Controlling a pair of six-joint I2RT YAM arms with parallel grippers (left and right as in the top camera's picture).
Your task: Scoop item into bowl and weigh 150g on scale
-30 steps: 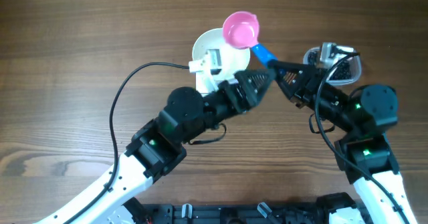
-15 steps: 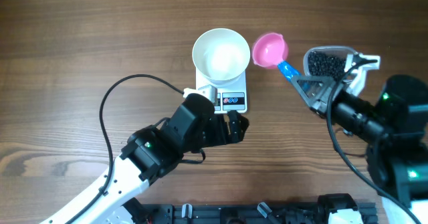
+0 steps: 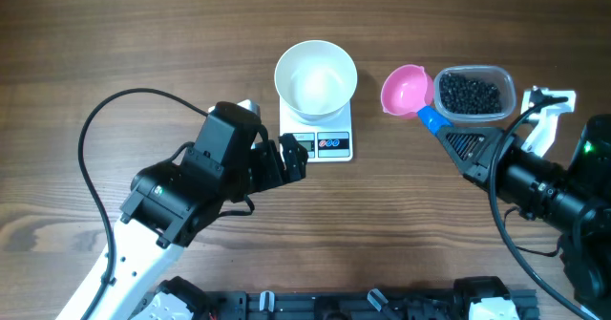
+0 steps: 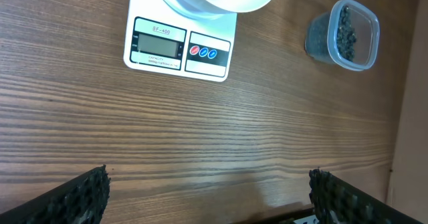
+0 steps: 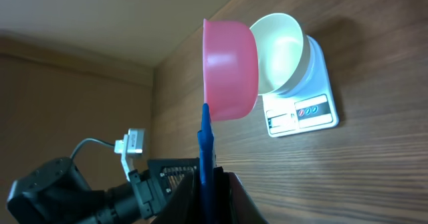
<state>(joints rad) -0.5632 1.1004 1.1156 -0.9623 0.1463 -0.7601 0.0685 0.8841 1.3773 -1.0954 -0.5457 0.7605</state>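
The white bowl (image 3: 316, 77) stands on the scale (image 3: 322, 144) at mid-table and looks empty. The item (image 3: 470, 94), a heap of black beads, fills a clear tub to the right. My right gripper (image 3: 456, 140) is shut on the blue handle (image 3: 430, 119) of a pink scoop (image 3: 405, 90), whose empty cup hangs just left of the tub. In the right wrist view the scoop (image 5: 231, 67) sits before the bowl (image 5: 281, 53) and scale (image 5: 304, 110). My left gripper (image 3: 291, 160) is open, just left of the scale's display, with nothing between its fingers (image 4: 80, 197).
A black cable (image 3: 124, 110) loops over the wooden table left of the left arm. The tub (image 4: 342, 35) stands near the table's right side. The scale's display (image 4: 157, 45) faces the front edge.
The right gripper carried the pink scoop from over the bowl rightward to beside the tub. The left arm drew back from the bowl and scale toward the lower left.
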